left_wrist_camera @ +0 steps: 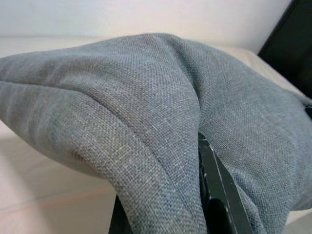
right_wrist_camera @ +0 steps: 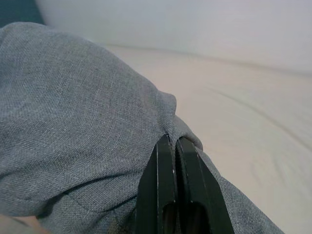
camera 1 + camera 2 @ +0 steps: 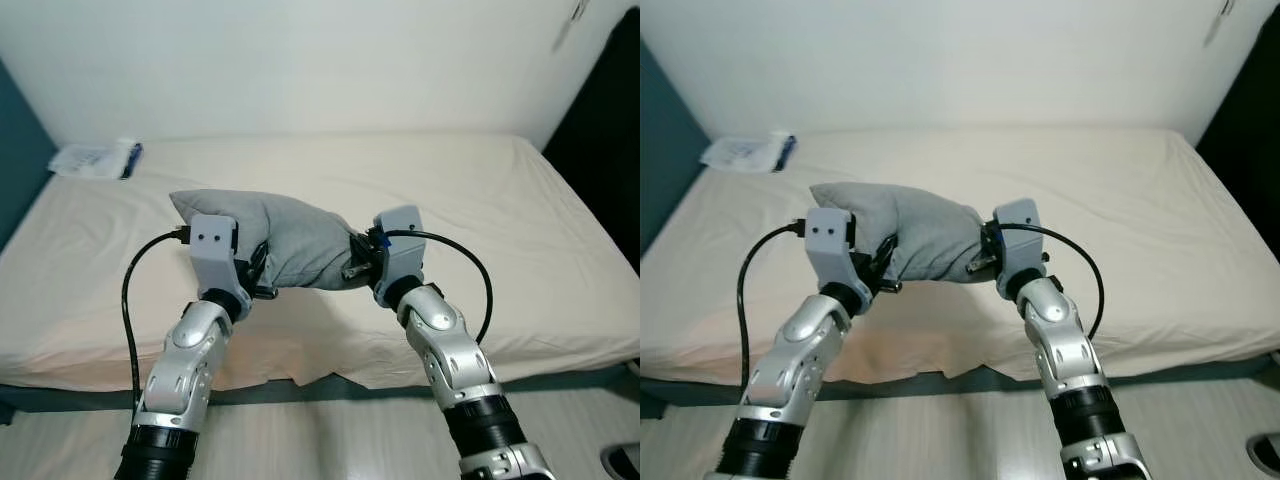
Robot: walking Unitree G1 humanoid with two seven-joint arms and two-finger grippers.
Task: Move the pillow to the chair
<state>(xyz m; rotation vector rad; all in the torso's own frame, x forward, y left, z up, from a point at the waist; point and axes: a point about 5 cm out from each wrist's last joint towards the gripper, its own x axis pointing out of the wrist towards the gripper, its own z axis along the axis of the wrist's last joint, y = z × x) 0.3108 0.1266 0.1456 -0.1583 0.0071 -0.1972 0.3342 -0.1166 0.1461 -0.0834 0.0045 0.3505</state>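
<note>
Bedroom in a home — a wide bed (image 3: pixel 480 230) with a cream fitted sheet runs almost wall to wall, mattress edge hanging over a dark base. Plain white wall (image 3: pixel 300 60) behind it, a teal wall panel (image 3: pixel 18 170) at the robot's left, something dark and tall (image 3: pixel 600 130) at the right edge — cannot tell what. Pale wood-look floor (image 3: pixel 320 430) in front of the bed. A grey pillow (image 3: pixel 290 240) sits over the sheet, and a small clear packet (image 3: pixel 95 158) lies near the bed's far left corner.
</note>
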